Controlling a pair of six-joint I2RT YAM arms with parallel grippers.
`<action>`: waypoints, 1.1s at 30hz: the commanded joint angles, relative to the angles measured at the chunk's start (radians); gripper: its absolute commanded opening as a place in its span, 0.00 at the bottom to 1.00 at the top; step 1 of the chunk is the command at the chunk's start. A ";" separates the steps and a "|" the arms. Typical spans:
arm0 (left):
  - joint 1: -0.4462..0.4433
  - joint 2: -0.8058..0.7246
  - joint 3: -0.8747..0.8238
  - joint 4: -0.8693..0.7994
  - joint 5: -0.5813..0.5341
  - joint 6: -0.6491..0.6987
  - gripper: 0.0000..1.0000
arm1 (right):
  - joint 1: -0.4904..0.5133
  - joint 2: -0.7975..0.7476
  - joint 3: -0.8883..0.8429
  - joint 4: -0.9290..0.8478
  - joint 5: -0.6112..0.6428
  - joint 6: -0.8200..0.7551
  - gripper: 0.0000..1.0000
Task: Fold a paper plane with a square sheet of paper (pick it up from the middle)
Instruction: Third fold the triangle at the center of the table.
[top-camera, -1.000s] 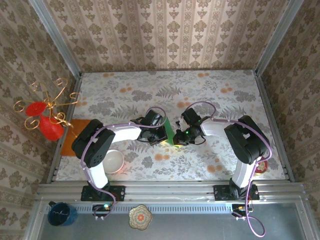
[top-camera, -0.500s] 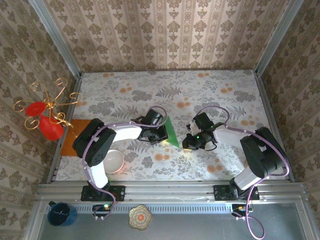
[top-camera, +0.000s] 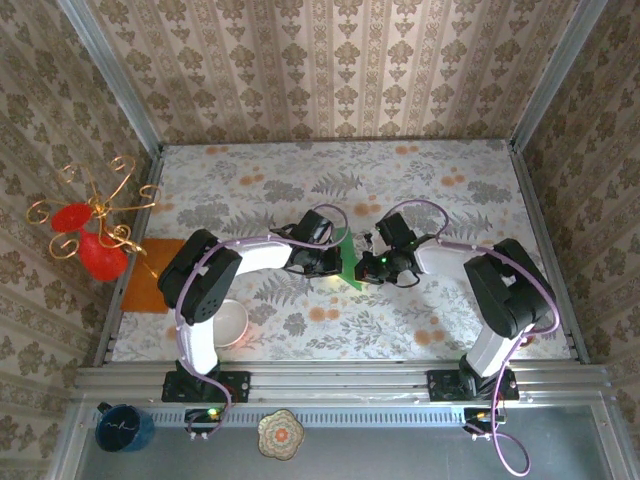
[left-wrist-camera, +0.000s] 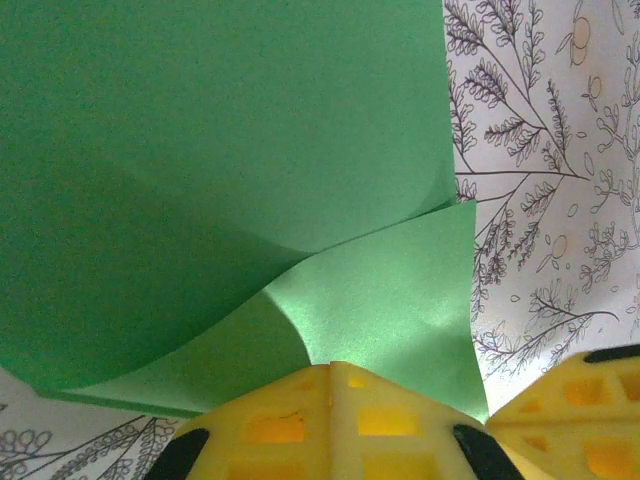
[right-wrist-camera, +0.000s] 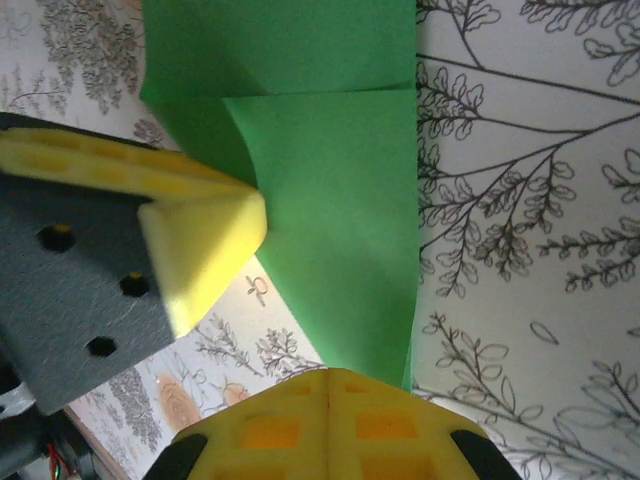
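The green paper (top-camera: 348, 262) lies on the flowered table between the two grippers, folded into a narrow pointed shape. In the left wrist view the paper (left-wrist-camera: 250, 150) has one flap curling up over a lighter layer. My left gripper (left-wrist-camera: 332, 366) is shut, its yellow tips on that lighter layer. In the right wrist view the paper (right-wrist-camera: 330, 200) narrows toward my right gripper (right-wrist-camera: 328, 373), which is shut with its tips at the paper's point. A left finger (right-wrist-camera: 205, 245) touches the paper's left edge. From above, the left gripper (top-camera: 330, 262) and right gripper (top-camera: 368, 266) face each other across the paper.
An orange sheet (top-camera: 150, 275) lies at the table's left edge beside a gold wire stand with red ornaments (top-camera: 90, 235). A white bowl (top-camera: 228, 322) sits near the left arm's base. Patterned walls enclose the table on three sides.
The right gripper swung out to the right off the paper, then came back to its right tip. The left gripper stayed shut on the paper and shifted slightly up and right.
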 joint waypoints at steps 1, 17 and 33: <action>-0.001 0.027 0.020 -0.042 0.008 0.031 0.06 | 0.006 0.037 0.038 -0.024 0.004 -0.017 0.07; -0.076 -0.033 0.025 0.002 -0.059 -0.068 0.06 | 0.008 0.106 0.021 -0.077 0.045 -0.022 0.02; -0.018 -0.008 -0.121 0.118 -0.135 -0.166 0.04 | 0.010 0.128 -0.005 -0.198 0.183 -0.022 0.00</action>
